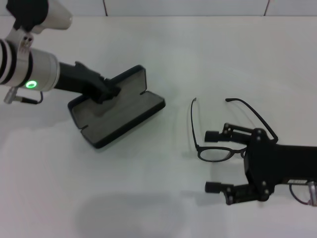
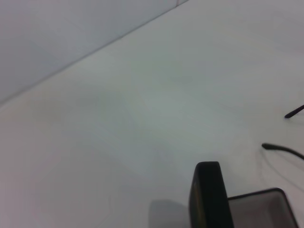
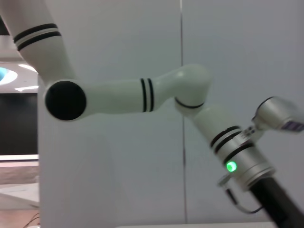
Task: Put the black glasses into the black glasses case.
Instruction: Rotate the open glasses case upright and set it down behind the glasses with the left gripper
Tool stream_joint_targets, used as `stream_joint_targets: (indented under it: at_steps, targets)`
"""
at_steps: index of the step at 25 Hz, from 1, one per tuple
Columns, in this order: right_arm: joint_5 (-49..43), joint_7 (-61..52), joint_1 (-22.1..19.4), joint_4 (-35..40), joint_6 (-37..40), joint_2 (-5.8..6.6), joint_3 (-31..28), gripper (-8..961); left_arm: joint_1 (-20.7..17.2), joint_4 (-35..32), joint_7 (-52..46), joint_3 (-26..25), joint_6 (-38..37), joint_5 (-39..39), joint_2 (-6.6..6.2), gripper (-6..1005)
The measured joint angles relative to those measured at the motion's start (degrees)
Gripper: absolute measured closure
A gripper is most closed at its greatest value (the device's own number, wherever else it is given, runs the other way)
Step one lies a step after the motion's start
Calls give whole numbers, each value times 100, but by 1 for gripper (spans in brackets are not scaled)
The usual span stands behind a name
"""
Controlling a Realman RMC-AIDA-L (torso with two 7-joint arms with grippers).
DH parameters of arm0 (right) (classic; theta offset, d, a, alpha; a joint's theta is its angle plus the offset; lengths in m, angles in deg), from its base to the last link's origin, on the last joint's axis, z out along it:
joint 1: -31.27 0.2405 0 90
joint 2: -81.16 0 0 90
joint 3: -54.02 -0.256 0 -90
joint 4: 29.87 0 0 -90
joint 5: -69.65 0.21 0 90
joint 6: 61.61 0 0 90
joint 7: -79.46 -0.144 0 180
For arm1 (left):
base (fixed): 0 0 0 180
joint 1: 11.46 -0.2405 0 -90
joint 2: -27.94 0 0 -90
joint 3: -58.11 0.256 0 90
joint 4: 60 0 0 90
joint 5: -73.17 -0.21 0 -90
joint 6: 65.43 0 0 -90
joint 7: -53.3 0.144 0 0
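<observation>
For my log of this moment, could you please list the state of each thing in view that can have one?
black glasses case: open, lid up, grey lining bare, nothing inside.
black glasses: unfolded on the table, temple arms spread, outside the case.
left gripper: at the case's lid edge, apparently shut on it.
right gripper: open, one finger well above the glasses' front, the other nearer the robot.

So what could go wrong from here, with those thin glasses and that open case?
1. The right tool is open well above the black glasses; a squeeze on the thin frame could bend it or let it slip.
2. The temple arms are spread wide, so they might catch on the rim of the black glasses case.
3. The left tool sits at the case lid; if it lets go, the lid may drop.
</observation>
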Motion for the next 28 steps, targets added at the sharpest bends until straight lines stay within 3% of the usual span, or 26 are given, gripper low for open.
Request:
stream_joint_targets:
  at_steps: [8,13,21,28]
  targets:
    - [-198,360,-133,39,7,-139,-2,84,405,7,902,465,8,-17,3,793]
    - [-200,427,-249,41,11,-142,-31,84,452,-23,1712,844,11,35,4,794]
    - [-183,436,-257,39,77,-122,-31,83,457,37,2747,1112,44,885,30,793]
    - [-169,437,-245,36,143,-104,-28,84,460,340,2977,1578,669,972,32,794]
